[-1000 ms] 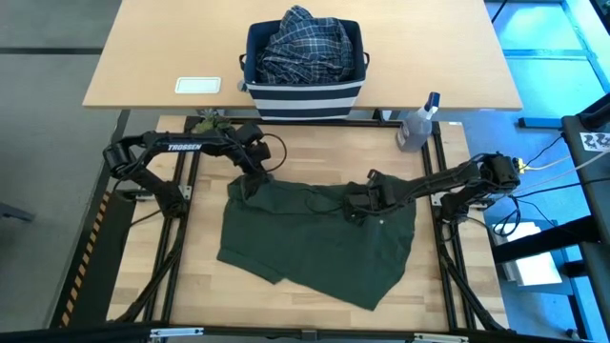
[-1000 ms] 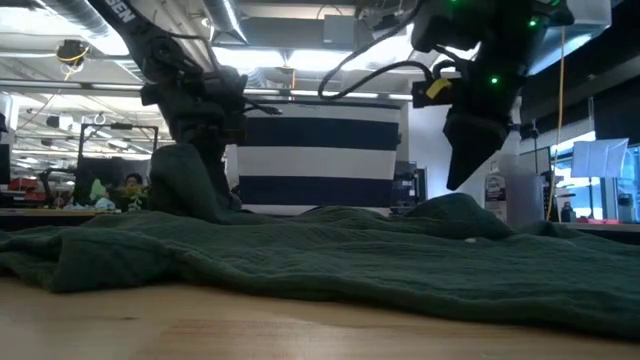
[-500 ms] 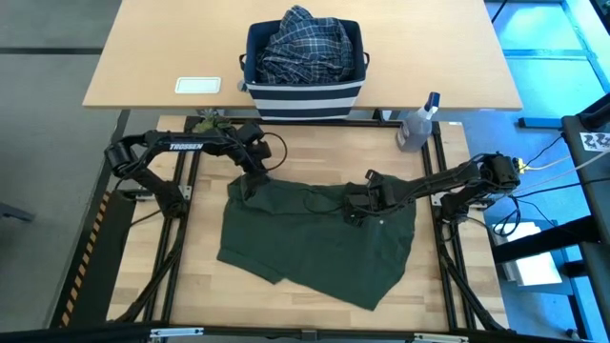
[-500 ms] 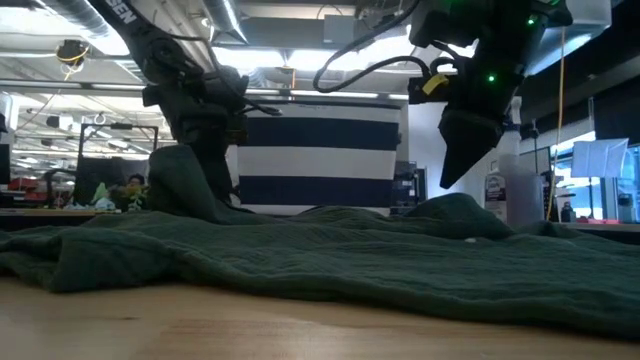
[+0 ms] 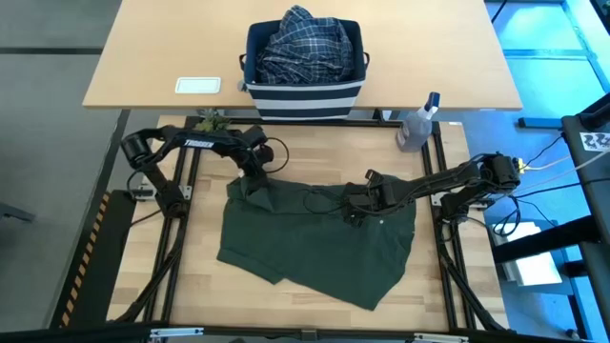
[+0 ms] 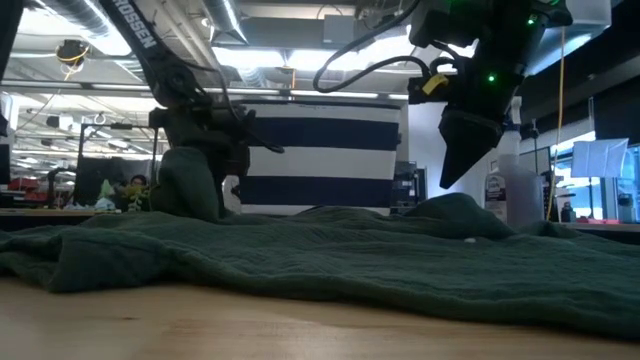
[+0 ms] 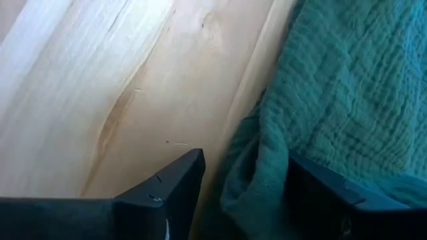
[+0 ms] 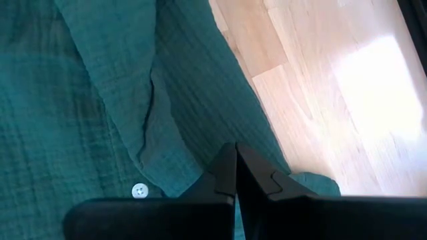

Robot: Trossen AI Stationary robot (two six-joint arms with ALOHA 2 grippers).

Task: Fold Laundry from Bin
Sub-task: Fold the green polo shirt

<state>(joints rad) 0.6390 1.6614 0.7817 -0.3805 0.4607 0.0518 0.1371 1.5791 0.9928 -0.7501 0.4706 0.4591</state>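
A dark olive-green garment [image 5: 315, 238] lies spread over the wooden table, with its far left corner bunched into a raised hump [image 6: 185, 180]. My left gripper [image 5: 255, 176] is open and low at that corner. Its fingers stand on either side of the garment's rolled edge [image 7: 243, 193]. My right gripper [image 5: 353, 211] is shut and points down over the garment's far edge, near a white button [image 8: 139, 191]. In the low view its tip [image 6: 452, 180] stands a little above the cloth. The striped bin [image 5: 305, 90], on the far table, holds a blue-and-white plaid shirt [image 5: 305, 43]. My left gripper comes slanting down from the far side, its open fingers astride the rolled edge at the garment's far left corner [image 7: 253, 167]. One finger [image 7: 333, 193] stands over the cloth and the other [image 7: 160, 193] over bare wood. I cannot tell whether either touches the cloth, which lies on the table.
A clear spray bottle [image 5: 416, 129] stands at the table's far right corner. On the far table a white card [image 5: 197, 86] lies left of the bin. Bare wood shows left of the garment [image 5: 195, 229] and along the near edge.
My left gripper has sunk toward the table at the garment's far left corner and now sits lower, behind the raised hump of cloth. The garment itself lies as before.
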